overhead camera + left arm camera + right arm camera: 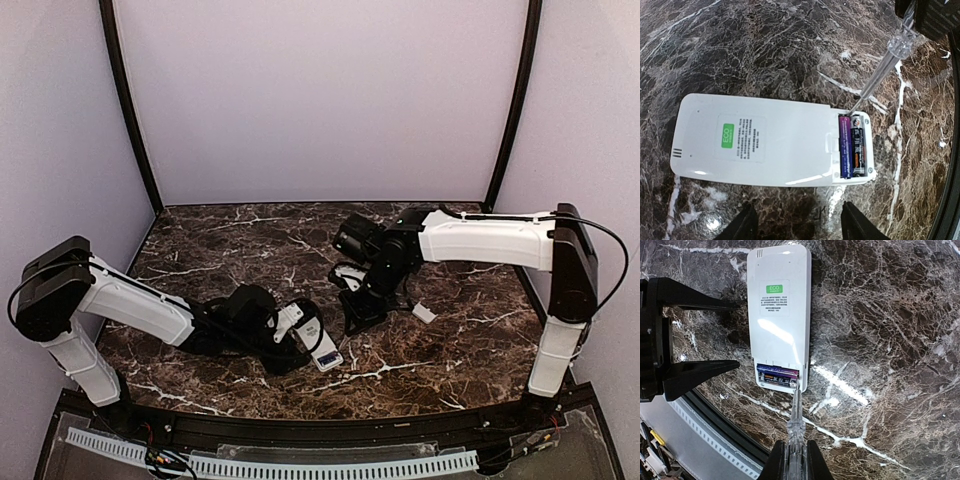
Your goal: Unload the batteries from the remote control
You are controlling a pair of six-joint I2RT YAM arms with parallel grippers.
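Remote lay back-up on the table, near the front edge, between my two arms. Its battery bay at one end stood uncovered, and the two batteries sat side by side inside it, one purple and one black. A small white cover lay apart on the marble, off to the right under the right arm.

My left arm stretched low from its base, the forearm almost flat along the table, reaching rightward to the remote. The left gripper had its jaws apart and held nothing; the right wrist view showed both fingers pointing at the remote's long side, tips just beside it, and I could not tell whether they touched.

My right arm reached leftward with its white link level, the wrist bent down over the bay end. The right gripper was clamped on the clear handle of a screwdriver. The shaft slanted down to the bay's corner, its tip right by the battery ends; I could not make out contact.
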